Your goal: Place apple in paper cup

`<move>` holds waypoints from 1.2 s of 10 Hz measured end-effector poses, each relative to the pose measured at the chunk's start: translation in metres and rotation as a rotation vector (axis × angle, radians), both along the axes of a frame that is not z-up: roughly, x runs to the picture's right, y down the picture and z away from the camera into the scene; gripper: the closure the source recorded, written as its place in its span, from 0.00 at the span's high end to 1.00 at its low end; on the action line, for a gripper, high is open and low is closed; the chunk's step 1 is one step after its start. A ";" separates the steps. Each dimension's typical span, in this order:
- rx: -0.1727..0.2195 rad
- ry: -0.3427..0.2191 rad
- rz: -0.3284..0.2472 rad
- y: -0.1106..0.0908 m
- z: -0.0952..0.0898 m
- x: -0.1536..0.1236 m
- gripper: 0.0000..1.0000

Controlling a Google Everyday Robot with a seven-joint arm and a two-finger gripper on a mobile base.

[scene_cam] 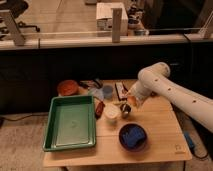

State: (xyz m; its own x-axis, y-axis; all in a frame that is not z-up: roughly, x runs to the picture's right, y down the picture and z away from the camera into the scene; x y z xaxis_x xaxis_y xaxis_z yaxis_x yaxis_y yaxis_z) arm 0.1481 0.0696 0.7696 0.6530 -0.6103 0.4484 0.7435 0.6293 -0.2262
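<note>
The white paper cup (111,113) stands upright on the wooden table, just right of the green tray. My gripper (125,108) hangs from the white arm that reaches in from the right. It sits close to the cup's right side, well above the table. It is shut, with no apple between the fingers.
A green tray (54,142) fills the table's left part. A brown-orange bowl (67,88) and a pale blue cup (106,92) stand at the back. A dark red oblong thing (100,108) lies left of the white cup. A dark blue bowl (133,137) stands in front.
</note>
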 end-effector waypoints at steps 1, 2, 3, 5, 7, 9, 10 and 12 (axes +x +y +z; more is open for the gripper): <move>-0.007 -0.015 -0.044 0.003 -0.006 -0.006 0.00; -0.017 -0.030 -0.092 0.007 -0.012 -0.014 0.00; -0.025 -0.045 -0.133 0.009 -0.015 -0.023 0.00; -0.040 -0.069 -0.206 0.014 -0.021 -0.035 0.00; -0.051 -0.085 -0.266 0.016 -0.024 -0.047 0.00; -0.054 -0.098 -0.316 0.016 -0.025 -0.059 0.00; -0.059 -0.100 -0.339 0.016 -0.025 -0.063 0.00; -0.060 -0.110 -0.373 0.015 -0.023 -0.074 0.00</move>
